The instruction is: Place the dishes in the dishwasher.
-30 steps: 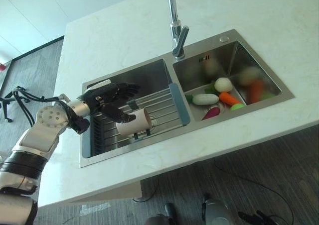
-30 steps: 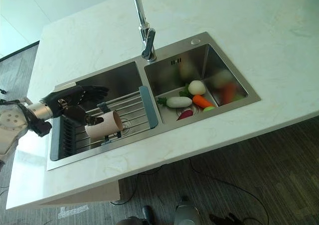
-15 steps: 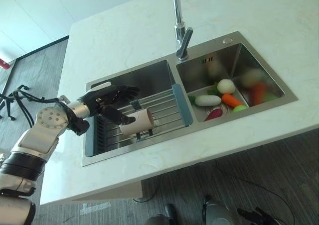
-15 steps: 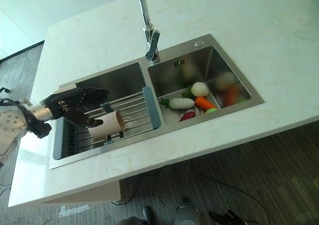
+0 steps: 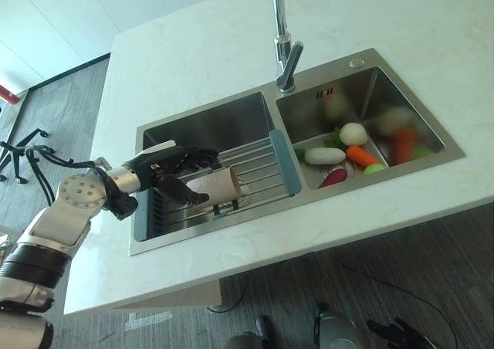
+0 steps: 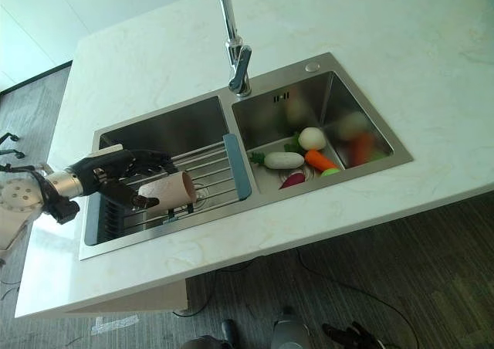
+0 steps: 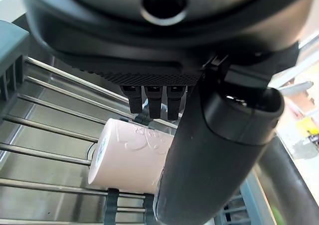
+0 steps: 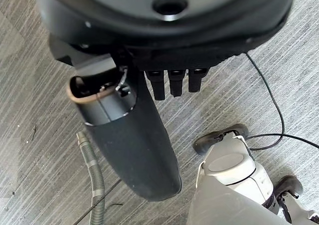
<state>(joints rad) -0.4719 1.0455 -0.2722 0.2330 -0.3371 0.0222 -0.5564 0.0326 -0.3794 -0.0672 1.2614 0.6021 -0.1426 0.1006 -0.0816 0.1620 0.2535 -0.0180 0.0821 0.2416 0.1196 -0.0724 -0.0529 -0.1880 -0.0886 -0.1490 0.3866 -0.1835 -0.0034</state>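
A pale pink cup [image 5: 221, 184] lies on its side on the wire rack [image 5: 258, 160] across the left basin of the steel sink [image 5: 207, 125]. My left hand [image 5: 164, 166] reaches in from the left, open. Its fingers [image 7: 154, 98] stretch over the top of the cup [image 7: 128, 155] and its thumb [image 7: 209, 150] lies along the near side, close to the cup or touching it. The cup's closed base faces the hand. My right hand [image 8: 164, 26] hangs open over the grey floor, holding nothing.
The right basin [image 5: 386, 94] holds toy vegetables, among them a white radish [image 5: 324, 155] and a carrot [image 5: 359, 155]. A tall chrome faucet [image 5: 284, 48] stands behind the divider. White marble counter [image 5: 193, 48] surrounds the sink. The rack has blue-grey end bars [image 5: 284, 162].
My left hand has dropped lower and moved in on the cup, its fingers now over the cup's top. The cup has stayed on the rack. The head camera has shifted slightly.
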